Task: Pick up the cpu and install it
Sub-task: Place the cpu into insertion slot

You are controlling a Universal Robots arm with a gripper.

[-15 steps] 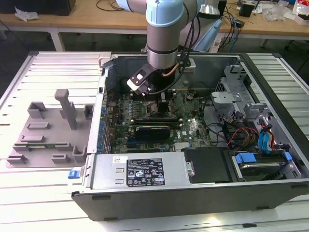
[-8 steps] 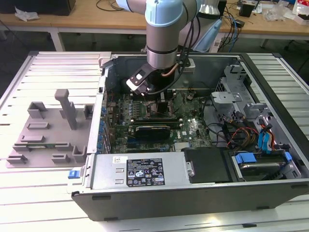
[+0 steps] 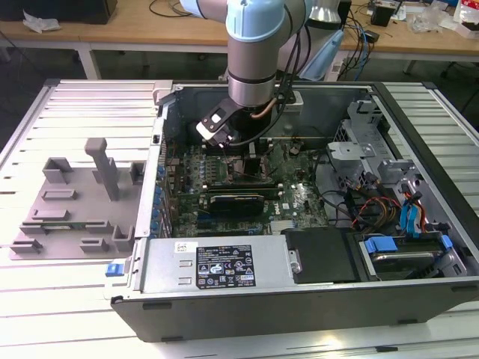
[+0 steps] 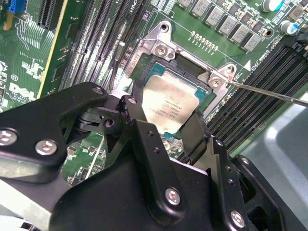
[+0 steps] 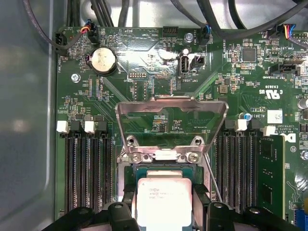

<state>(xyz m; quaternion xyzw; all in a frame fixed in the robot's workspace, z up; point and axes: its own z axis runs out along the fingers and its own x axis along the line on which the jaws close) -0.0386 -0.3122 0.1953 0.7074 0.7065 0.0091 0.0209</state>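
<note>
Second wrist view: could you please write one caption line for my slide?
The pincer grips the cpu by two opposite edges at the open socket frame on the green motherboard.

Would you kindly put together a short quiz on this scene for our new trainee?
1. True or false: the silver metal cover plate of the socket is flipped open.
2. What lies between the gripper's black fingers? A) a round coin battery B) the flat square silver-topped cpu C) a long memory stick
3. In the exterior view, on which side of the open black computer case does the grey plastic tray lie?
Key: 1 true; 2 B; 3 the exterior view's left.
</note>
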